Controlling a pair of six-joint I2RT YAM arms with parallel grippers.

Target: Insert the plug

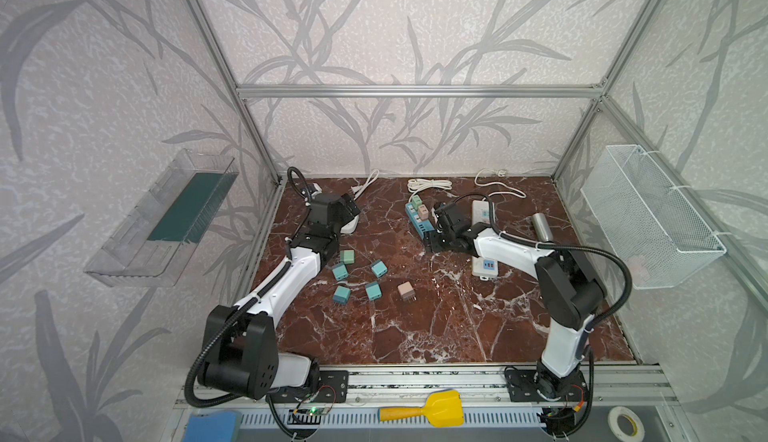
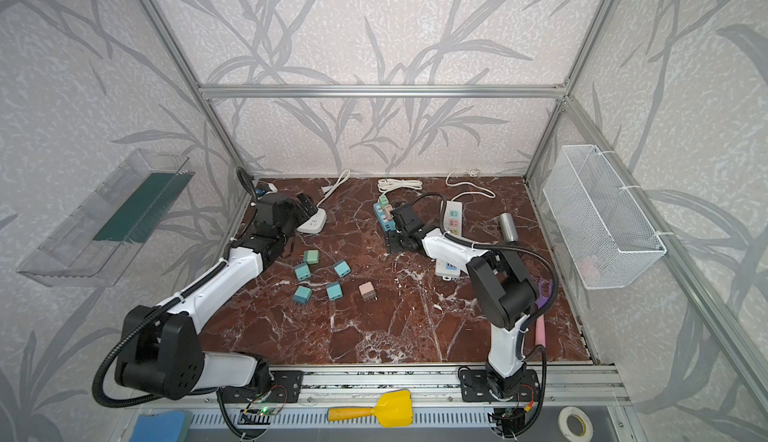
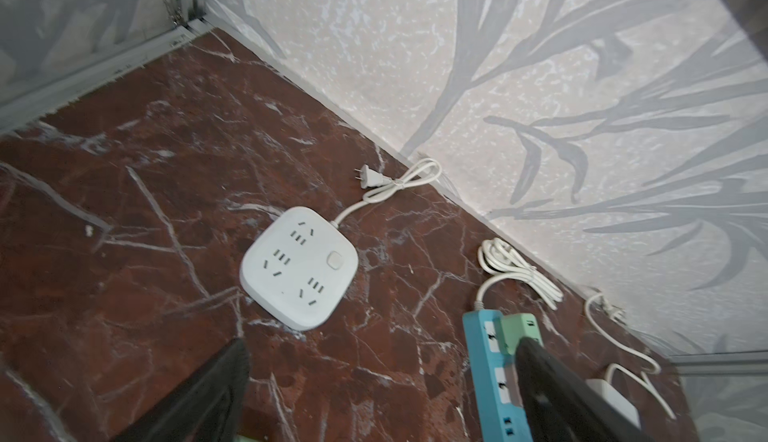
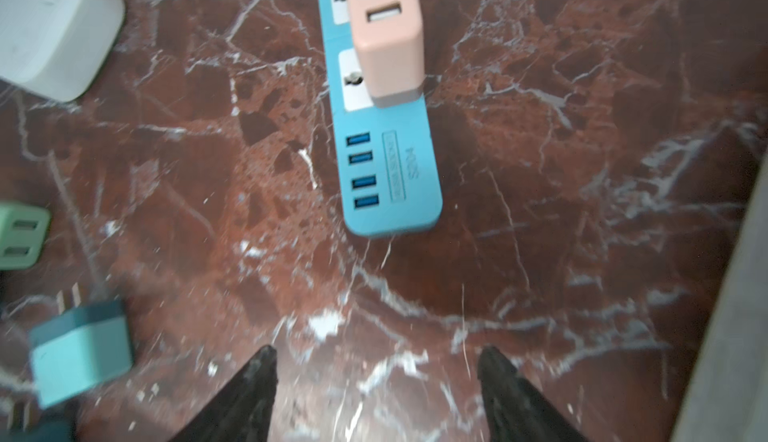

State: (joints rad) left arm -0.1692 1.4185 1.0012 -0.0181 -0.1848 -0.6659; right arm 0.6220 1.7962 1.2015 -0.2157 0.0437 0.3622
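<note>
Pink plug point(image 4: 384, 33), upright in blue strip point(image 4: 390, 170) — USB slots point(image 4: 384, 14) upward

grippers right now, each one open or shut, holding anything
Left gripper: open, holding nothing.
Right gripper: open, empty; the pink plug stands in the blue power strip, untouched by it.

Soft even light; wrist views slightly blurred.
</note>
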